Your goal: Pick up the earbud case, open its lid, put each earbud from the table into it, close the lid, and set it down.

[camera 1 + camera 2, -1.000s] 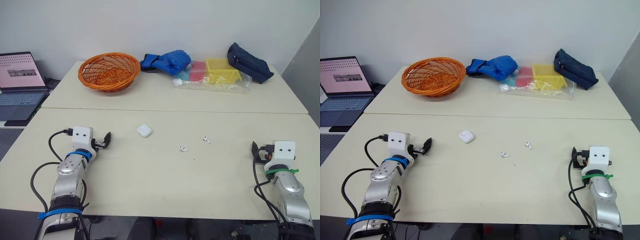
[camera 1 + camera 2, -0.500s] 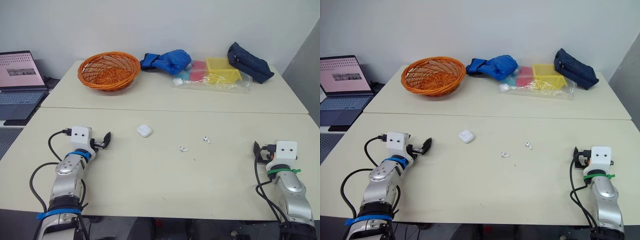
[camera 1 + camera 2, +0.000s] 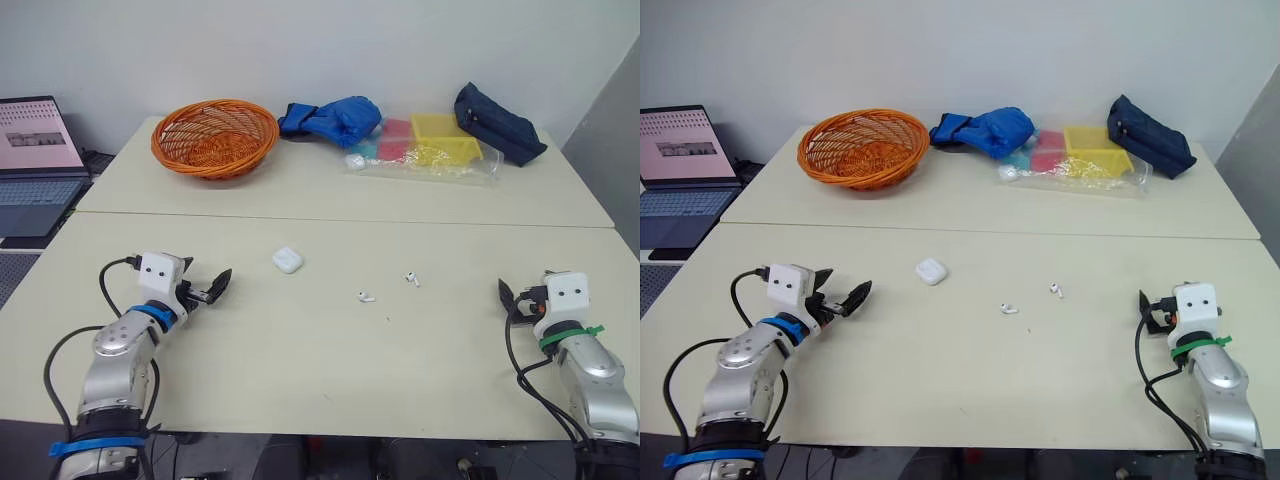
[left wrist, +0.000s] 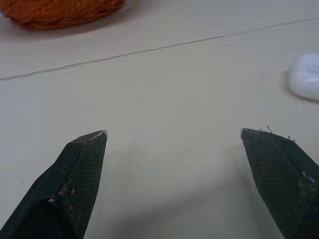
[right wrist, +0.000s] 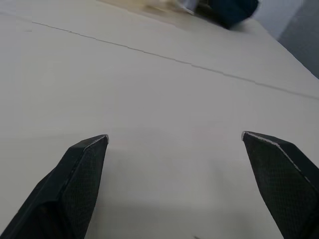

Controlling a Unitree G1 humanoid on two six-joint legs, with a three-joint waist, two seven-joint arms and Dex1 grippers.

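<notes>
1. Task item: the small white rounded plastic earbud case (image 3: 288, 261) lies on the pale cream table (image 3: 300, 360), a little left of centre. Its lid appears closed, and nothing touches it.
2. Loose parts: one small white earbud (image 3: 367, 297) lies to the right of the case and nearer the robot. The second small white earbud (image 3: 412, 279) lies further right again. The two are apart from each other, and both are well apart from the case.
3. Left gripper (image 4: 173, 133): the two black fingers are spread wide with nothing between them, low over the table at its near left. In the left wrist view the case sits off to one side of the fingers, not between them.
4. Right gripper (image 5: 174, 135): the fingers are likewise spread wide and empty, low over bare table at the near right. It is well apart from both earbuds.
5. Progress, as a judgement: no step is complete.
   - The case is not picked up and the lid is not opened.
   - Both earbuds are outside the case.
   - Left to do: grasping, opening, two insertions, closing and setting down.
6. Other items: an orange woven basket (image 3: 215, 140) stands on the far table, clear of the work area.
</notes>
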